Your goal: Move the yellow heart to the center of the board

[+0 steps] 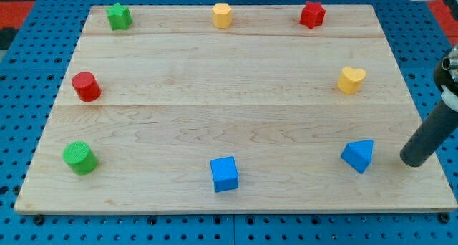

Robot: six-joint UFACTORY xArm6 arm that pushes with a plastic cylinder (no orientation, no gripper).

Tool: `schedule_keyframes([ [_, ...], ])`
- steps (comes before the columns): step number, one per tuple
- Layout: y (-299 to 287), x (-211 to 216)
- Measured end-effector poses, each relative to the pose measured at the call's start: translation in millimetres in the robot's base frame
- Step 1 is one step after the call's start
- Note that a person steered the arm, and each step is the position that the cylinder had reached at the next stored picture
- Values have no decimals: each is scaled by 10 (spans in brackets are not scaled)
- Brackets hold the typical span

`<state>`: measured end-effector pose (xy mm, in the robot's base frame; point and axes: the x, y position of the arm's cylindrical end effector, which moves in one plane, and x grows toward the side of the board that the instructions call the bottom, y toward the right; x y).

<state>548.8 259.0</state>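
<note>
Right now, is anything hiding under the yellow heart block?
The yellow heart block sits flat on the pale wooden board. Only wood shows around it; the patch beneath is covered, so I cannot tell.

Top row on the board [236,202], L to R: green star [118,16], yellow hexagon [222,15], red star [312,14]. Mid: red cylinder [86,86] far L, yellow heart [351,80] far R. Bottom: green cylinder [79,157] L, blue cube [224,174] approx center, blue triangle [358,155] R, w/ my tip [413,161] just R of it, not touching.
</note>
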Motion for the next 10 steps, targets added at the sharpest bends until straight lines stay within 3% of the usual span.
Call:
schedule_keyframes([
  [1,638,-449],
  [2,856,-1202],
  [3,438,-1465],
  [5,-1156,-1645],
  [6,-1218,-1757],
  [7,-1063,-1366],
  [8,-1582,-1353],
  [9,-2139,-1510],
  [10,-2219,-1814],
])
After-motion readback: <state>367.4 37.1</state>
